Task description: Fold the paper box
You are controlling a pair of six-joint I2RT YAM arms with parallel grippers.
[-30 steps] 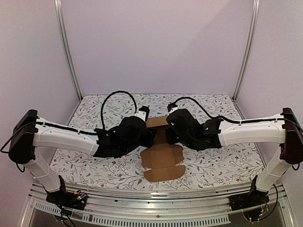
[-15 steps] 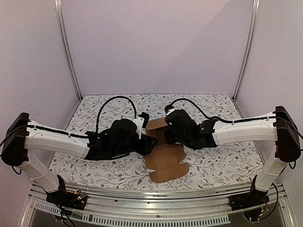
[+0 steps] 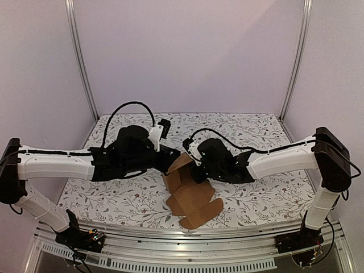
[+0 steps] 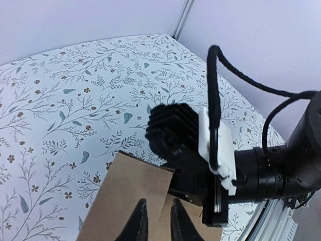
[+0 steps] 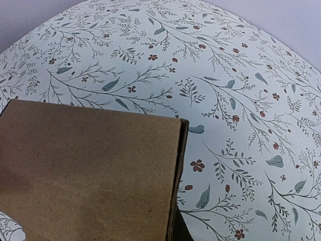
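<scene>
While the paper box point(image 3: 190, 199) sits half-folded close to the near edge of the tabletop point(image 3: 261, 196), about midway between its left and right edges, the nearer flaps lie flat and one panel at the far end stands tilted up; left claw point(image 4: 156, 223) has its fingers almost together, in front of that raised panel, not gripping it yet; right claw point(image 3: 197, 169) is pressed together right by the same panel, but honestly can't tell if any cardboard is caught in it, brown card just covers the lower left of its wrist view.
</scene>
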